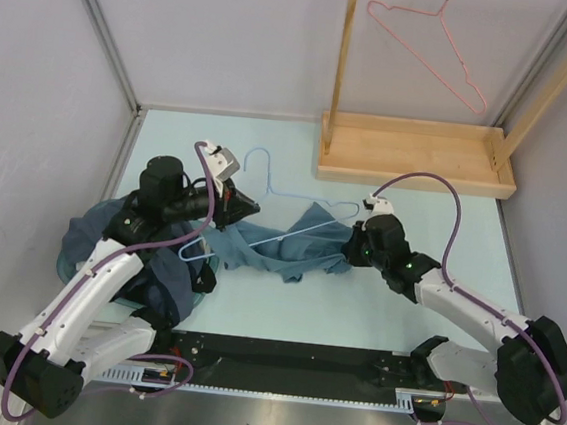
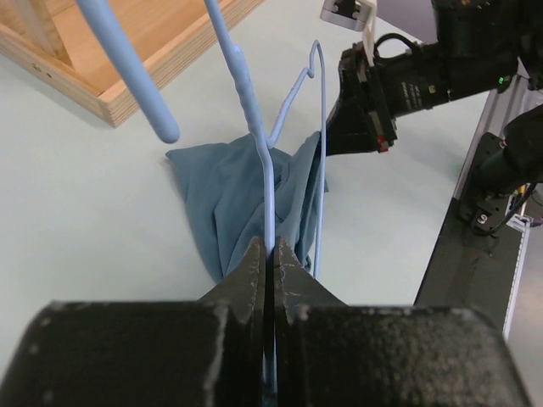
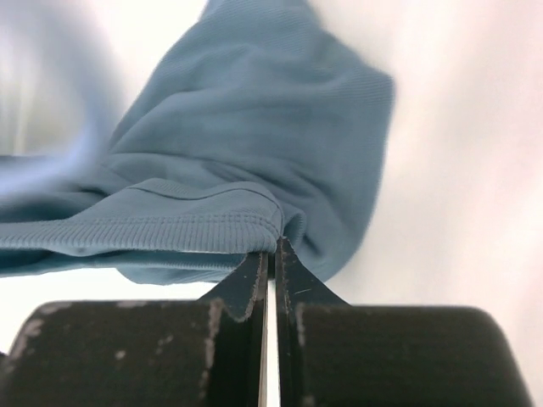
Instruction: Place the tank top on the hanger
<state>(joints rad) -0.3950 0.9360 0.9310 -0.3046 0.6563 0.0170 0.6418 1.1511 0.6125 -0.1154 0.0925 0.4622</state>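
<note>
The left claw [image 2: 269,248] is clenched on the light-blue wire hanger [image 2: 270,199]. The right claw [image 3: 271,246] pinches the ribbed hem of the teal tank top [image 3: 254,144]. The top lies bunched on the table [image 1: 284,313] between both arms, hanger wire crossing it.

Ribbed matt cloth tank top [image 3: 212,153]; smooth glossy wire hanger [image 2: 269,195].

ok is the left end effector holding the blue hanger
Yes, in the left wrist view the left end effector has its jaws pressed shut on the thin blue wire of the hanger.
</note>
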